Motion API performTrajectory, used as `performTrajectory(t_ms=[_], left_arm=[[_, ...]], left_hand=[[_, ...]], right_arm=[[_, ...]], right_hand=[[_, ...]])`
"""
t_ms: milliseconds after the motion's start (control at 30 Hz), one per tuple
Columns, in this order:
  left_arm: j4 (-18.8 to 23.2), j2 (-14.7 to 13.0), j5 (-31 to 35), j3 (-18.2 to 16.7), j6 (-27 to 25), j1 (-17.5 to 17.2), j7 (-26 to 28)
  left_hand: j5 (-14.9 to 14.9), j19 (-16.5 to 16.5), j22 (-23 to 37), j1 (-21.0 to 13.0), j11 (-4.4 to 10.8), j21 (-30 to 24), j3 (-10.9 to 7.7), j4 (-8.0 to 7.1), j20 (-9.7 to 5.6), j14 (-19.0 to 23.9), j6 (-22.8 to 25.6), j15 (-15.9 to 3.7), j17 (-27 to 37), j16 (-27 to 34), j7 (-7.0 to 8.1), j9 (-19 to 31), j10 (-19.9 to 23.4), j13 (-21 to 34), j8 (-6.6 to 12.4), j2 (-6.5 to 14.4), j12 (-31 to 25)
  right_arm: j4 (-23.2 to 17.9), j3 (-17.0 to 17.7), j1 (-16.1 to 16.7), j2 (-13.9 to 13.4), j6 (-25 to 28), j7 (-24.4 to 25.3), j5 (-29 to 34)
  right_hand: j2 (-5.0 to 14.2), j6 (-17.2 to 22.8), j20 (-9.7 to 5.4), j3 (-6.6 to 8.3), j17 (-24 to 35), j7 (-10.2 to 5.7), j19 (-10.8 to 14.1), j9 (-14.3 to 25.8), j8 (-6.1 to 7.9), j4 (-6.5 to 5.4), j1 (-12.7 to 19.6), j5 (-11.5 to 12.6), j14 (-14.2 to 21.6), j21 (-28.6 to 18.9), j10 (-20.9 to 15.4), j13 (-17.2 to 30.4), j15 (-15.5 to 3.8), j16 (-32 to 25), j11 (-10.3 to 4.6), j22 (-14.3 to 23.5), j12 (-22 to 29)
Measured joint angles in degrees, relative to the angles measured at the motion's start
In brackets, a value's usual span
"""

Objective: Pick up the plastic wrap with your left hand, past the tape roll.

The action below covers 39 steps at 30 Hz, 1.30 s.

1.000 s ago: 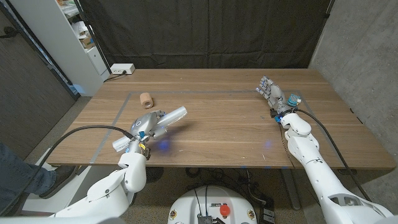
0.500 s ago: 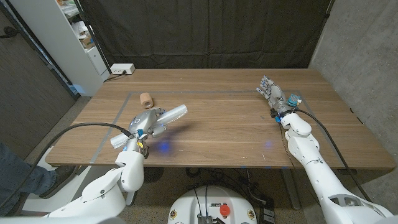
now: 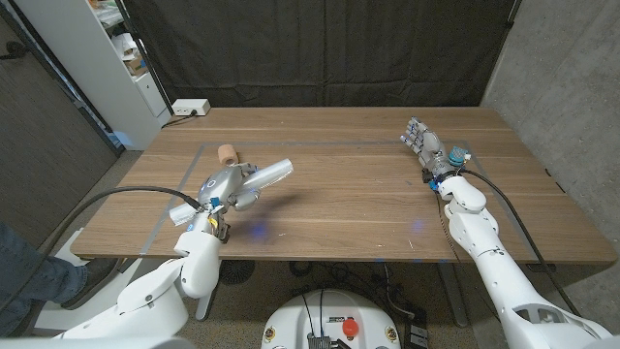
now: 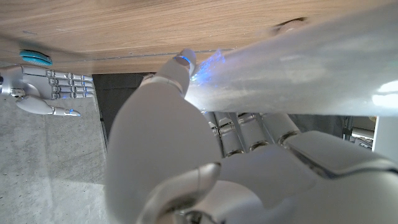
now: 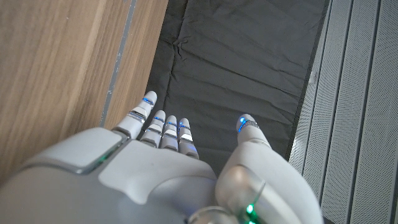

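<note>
Nearest to us on the left side of the light brown wooden table, our left hand has its fingers wrapped around the long translucent roll of plastic wrap, so the thing we were sent for is already in that hand, not lying on the wood. In the head view the roll's long axis runs on a slant, one end poking out toward our body on the left and the other end sticking out toward the middle of the table and a bit away from us. It looks lifted off the table, though we can't be totally sure from the head view alone; the left wrist view shows the roll crossing over the fingers with the thumb closed onto it, which reads as a solid grip. Just beyond the hand, farther out on the same side, sits the small tan tape roll, apart from both the hand and the wrap. So the roll's far end points more toward the table's middle than at the tape, and we'd guess any further lift has room. Way over on the other side and farther out, our right hand stands with fingers spread and nothing in it, right beside a small teal object. Behind the table hangs a dark curtain.
</note>
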<state>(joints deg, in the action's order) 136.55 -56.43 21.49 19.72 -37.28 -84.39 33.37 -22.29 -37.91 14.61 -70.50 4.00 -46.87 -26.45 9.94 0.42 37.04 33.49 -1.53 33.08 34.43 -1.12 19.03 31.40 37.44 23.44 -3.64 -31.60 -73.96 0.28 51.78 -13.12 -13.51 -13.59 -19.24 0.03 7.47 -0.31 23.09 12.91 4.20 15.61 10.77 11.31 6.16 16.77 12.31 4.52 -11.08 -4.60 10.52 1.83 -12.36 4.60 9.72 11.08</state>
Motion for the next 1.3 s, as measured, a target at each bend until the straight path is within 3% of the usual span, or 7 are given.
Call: performTrajectory(t_ms=[500,900,1300], left_arm=[[1.92,-1.19,0.35,-3.08,0.48,-1.58,-1.47],[3.37,-1.53,1.26,-5.87,0.69,-3.05,-2.51],[4.21,-1.32,2.33,-6.92,0.36,-3.33,-3.84]], left_hand=[[0.01,0.32,-0.26,0.07,0.01,-1.03,0.01,0.00,-0.30,0.11,0.62,-0.11,0.58,-0.31,0.01,-0.03,0.01,0.76,0.12,0.07,0.22],[-0.44,0.92,-0.52,0.07,-0.19,-1.48,0.02,0.01,0.30,0.19,0.61,-0.19,0.57,-0.54,0.01,-0.05,0.23,1.20,0.24,0.07,0.41],[-0.43,1.23,-0.78,0.07,-0.39,-2.35,0.00,-0.01,0.01,0.19,0.59,-0.20,0.97,-0.63,0.01,-0.02,0.43,1.67,0.23,0.07,0.21]], right_arm=[[-0.73,0.01,0.46,-0.07,0.27,0.35,0.04],[-1.28,-0.14,0.70,0.06,0.58,0.72,0.05],[-1.39,-0.22,0.74,0.23,0.59,0.84,0.01]], right_hand=[[0.00,0.00,0.00,0.25,0.00,0.00,0.00,0.00,0.00,0.25,0.00,0.00,0.00,0.00,0.00,0.00,0.00,0.00,0.00,0.00,0.00],[0.00,0.15,0.00,0.25,0.00,0.15,0.00,0.00,0.00,0.24,0.00,0.00,0.21,0.00,0.00,0.00,0.22,0.00,0.00,0.00,0.00],[0.00,0.21,0.32,0.25,0.00,0.21,0.31,0.00,0.00,0.24,0.00,0.00,0.21,0.00,0.00,0.00,0.21,0.00,0.00,0.00,0.00]])
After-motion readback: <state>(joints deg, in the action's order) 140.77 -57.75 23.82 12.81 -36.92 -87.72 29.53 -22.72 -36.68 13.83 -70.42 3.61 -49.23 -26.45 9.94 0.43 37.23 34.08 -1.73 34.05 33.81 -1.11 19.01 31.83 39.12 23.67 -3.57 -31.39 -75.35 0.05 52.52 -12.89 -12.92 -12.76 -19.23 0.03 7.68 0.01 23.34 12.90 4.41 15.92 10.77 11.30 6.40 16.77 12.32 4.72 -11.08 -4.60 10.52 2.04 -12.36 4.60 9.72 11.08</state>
